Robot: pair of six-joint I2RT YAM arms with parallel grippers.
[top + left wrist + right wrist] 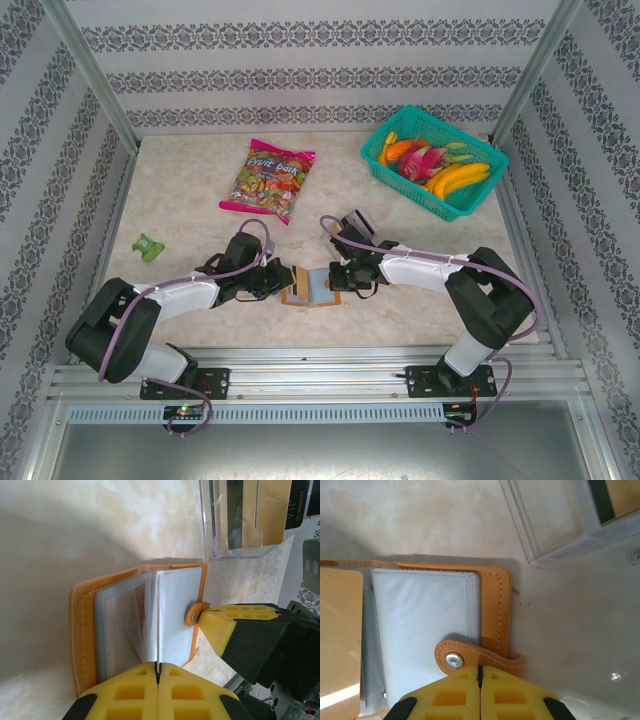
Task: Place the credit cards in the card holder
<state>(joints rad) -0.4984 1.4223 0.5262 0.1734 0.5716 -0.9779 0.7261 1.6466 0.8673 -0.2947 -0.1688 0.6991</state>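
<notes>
The orange-brown card holder [306,287] lies open between both grippers near the table's front. In the left wrist view its cover [80,630] is on the left, and my left gripper [158,669] is shut on a tan card standing edge-on. A tan card [141,607] sits in a pocket. My right gripper [480,672] is shut on the snap tab [470,656] at the holder's edge [495,605]. The tan card [340,640] in my left gripper is over the holder's left half. More credit cards [272,510], gold and black, stand in a clear tray [235,550].
The clear slotted tray [560,530] stands just beyond the holder. A colourful snack bag [268,180] lies at the back middle, and a teal basket of fruit [435,160] at the back right. A small green object [150,246] rests at the left.
</notes>
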